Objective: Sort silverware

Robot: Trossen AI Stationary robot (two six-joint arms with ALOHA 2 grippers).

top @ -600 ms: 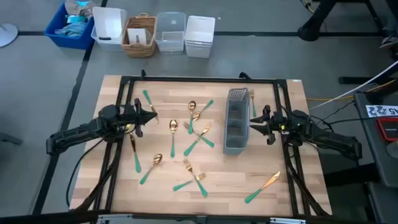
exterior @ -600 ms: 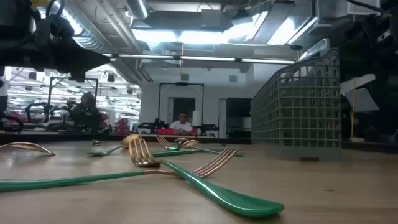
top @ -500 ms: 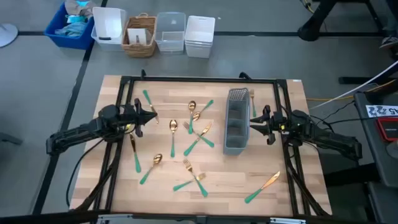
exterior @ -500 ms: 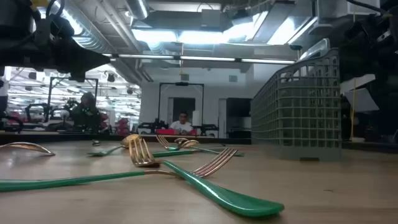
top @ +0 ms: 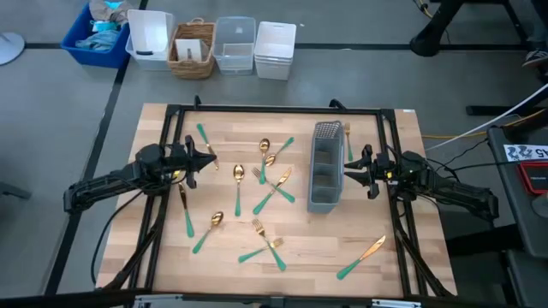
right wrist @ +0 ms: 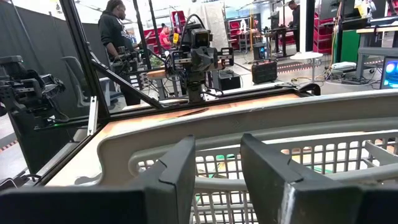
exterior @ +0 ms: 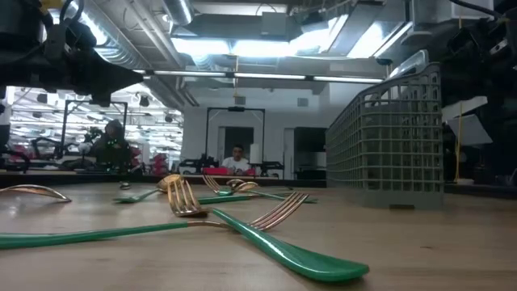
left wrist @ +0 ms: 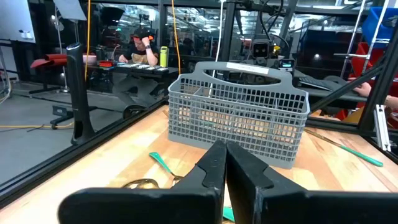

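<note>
Left tool (top: 208, 159) hovers near the tabletop's (top: 402, 248) left edge, fingers pressed together and holding nothing; the left wrist view shows the two dark fingers (left wrist: 214, 168) meeting at a point, aimed across at the grey mesh caddy (left wrist: 239, 109). Right tool (top: 351, 167) sits just beside the caddy's (top: 325, 167) right wall, its fingers spread apart and empty; in the right wrist view the fingers (right wrist: 180, 168) stand with a clear gap, the caddy's rim (right wrist: 261, 124) filling the picture beyond them.

High view: silverware (top: 257, 184) with gold heads and teal handles lies scattered between the left tool and the caddy, from the middle toward the near edge. A crossed pair of forks (top: 267, 244) lies near the near edge; one knife (top: 361, 257) lies apart toward the near right corner; another piece (top: 202, 137) lies toward the far left. One teal-handled piece (top: 348, 137) lies flat on the table just outside the caddy's right wall, at its far end. Bins and a basket (top: 193, 47) rest on the floor beyond the far edge.

Low view alone shows the crossed forks (exterior: 242, 222) close up, tines raised off the wood, the caddy (exterior: 388, 137) tall at the right, and a person (exterior: 237, 159) seated in the room behind. Only the left wrist view shows another person at a desk (left wrist: 142, 46).
</note>
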